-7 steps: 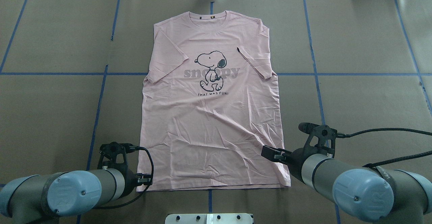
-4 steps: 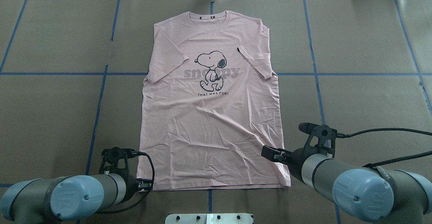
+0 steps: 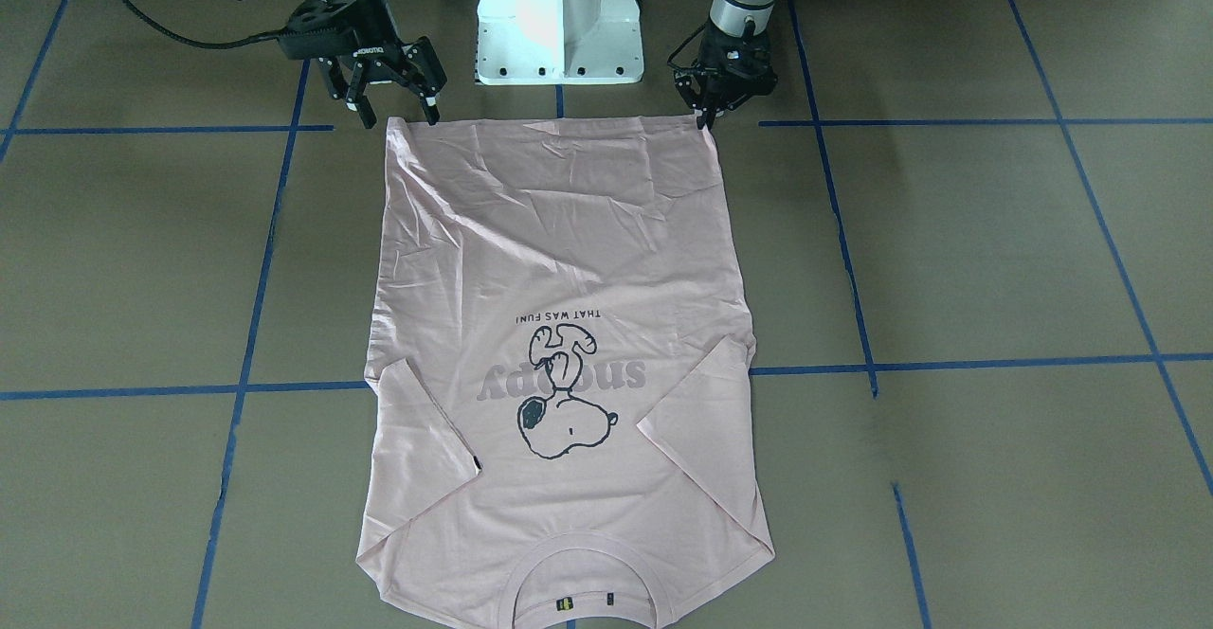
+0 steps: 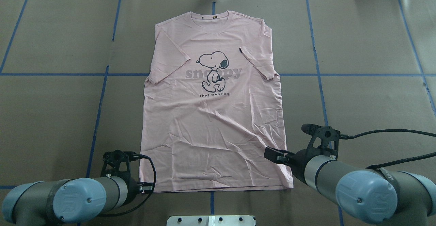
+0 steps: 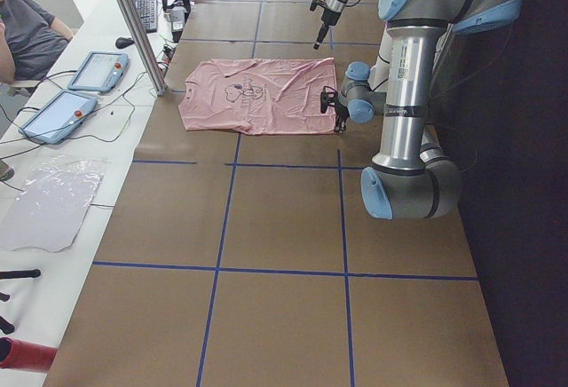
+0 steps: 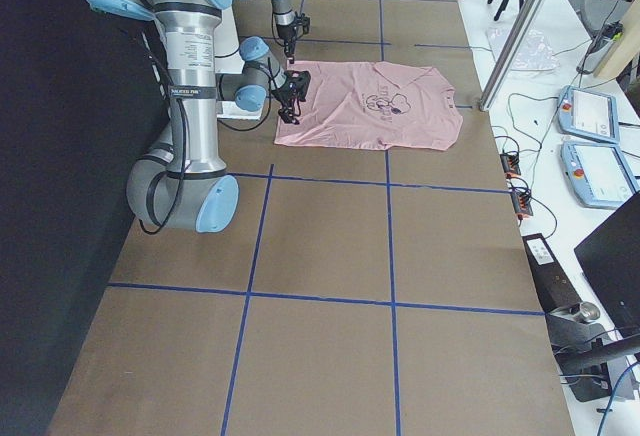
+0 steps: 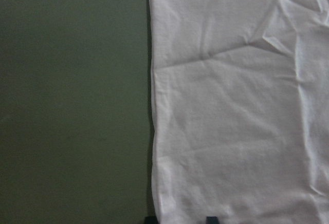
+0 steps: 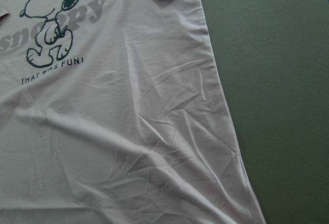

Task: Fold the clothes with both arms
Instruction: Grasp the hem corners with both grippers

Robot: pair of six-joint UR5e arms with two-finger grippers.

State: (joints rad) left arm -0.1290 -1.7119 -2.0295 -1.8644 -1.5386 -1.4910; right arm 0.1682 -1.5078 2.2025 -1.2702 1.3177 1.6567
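The jaws of the right gripper (image 3: 398,120) stand wide apart and hold nothing; in the front-facing view its fingers hang over the near hem corner of the T-shirt (image 3: 559,231), one finger outside the cloth and one over it; its wrist camera looks down on the cloth from some height and shows no finger. The right arm (image 4: 340,181) comes in low from the robot's side and points forward and inward.

The jaws of the left gripper (image 3: 707,120) are only a little apart; in the left wrist view two dark fingertips (image 7: 211,219) show at the lower border, with the side edge of the cloth between them; whether they touch the cloth, I cannot tell. The left arm (image 4: 78,198) lies low, its wrist at the other hem corner.

The T-shirt lies flat, print up, in the middle of the brown table (image 3: 948,231); the hem is toward the robot and the collar (image 4: 213,18) away from it; both sleeves are folded in onto the chest; the lower part is wrinkled.
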